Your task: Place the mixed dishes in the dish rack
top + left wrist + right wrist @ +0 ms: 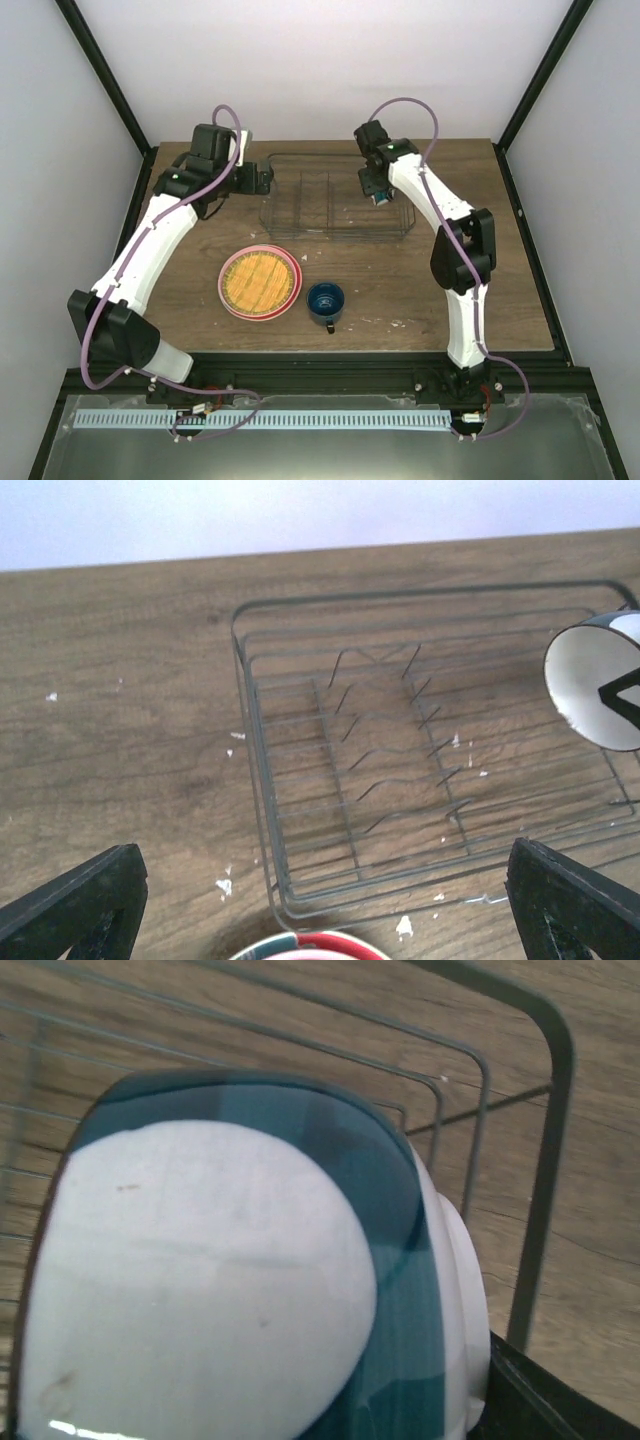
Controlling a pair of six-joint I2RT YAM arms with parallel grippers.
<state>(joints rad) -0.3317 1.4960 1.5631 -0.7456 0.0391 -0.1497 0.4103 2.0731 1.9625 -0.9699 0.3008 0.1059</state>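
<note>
My left claw (265,178) hangs released at the left end of the dish rack (243,670), grasping nothing. Its two black fingers (85,900) stand wide apart at the bottom corners of my left wrist view.

I count one rack, two plates, one mug and one bowl. The rack is a rectangular basket of thin dark wire with a row of bent dividers inside, set toward the far side of the wooden table (500,280).

The two plates are stacked near my left arm, nearer to me than the rack. The pink round plate (228,290) lies underneath, with only its rim showing. On top lies the plate with the orange-yellow woven face (260,280).

Just to their right, apart from them, the small dark blue mug (326,298) stands mouth up, its handle toward my bases.

My right claw (377,190) is clenched on the small bowl (200,1280), cream inside and teal outside. It holds the bowl tipped on its side at the right end of the rack. I cannot tell whether the bowl touches the wires.
</note>
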